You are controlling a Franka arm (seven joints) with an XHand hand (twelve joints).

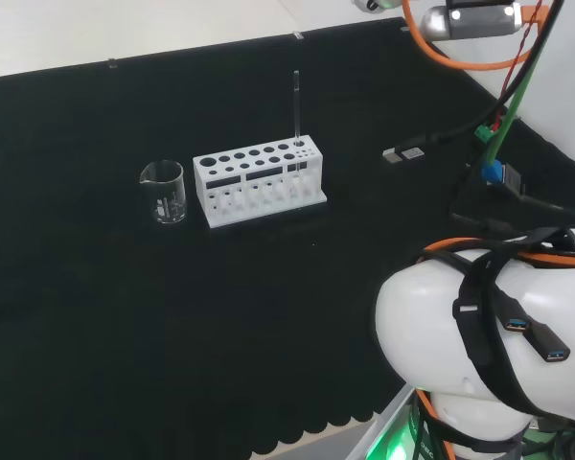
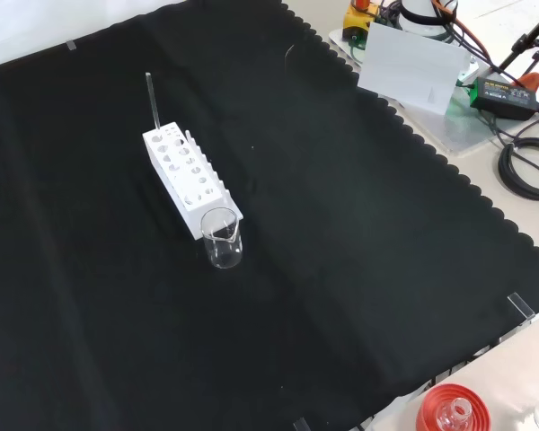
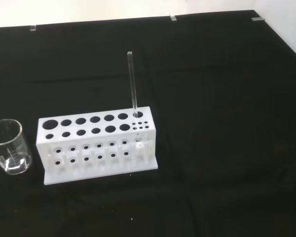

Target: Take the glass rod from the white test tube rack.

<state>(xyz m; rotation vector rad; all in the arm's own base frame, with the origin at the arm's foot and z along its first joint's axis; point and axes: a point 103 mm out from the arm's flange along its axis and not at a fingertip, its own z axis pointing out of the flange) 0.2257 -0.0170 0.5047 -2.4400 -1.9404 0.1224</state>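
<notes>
A white test tube rack (image 1: 259, 182) (image 2: 189, 182) (image 3: 96, 145) with several round holes stands on the black cloth. A thin clear glass rod (image 1: 295, 110) (image 2: 152, 101) (image 3: 132, 84) stands upright in a hole at one end of the rack, the right end in the head view and the far end in the front view. It rises well above the rack's top.
A small clear glass beaker (image 1: 165, 192) (image 2: 222, 238) (image 3: 10, 146) stands just beside the rack's other end. The arm's white links (image 1: 479, 345) are at the head view's lower right. A red ribbed stand (image 2: 451, 411) sits off the cloth's edge in the front view.
</notes>
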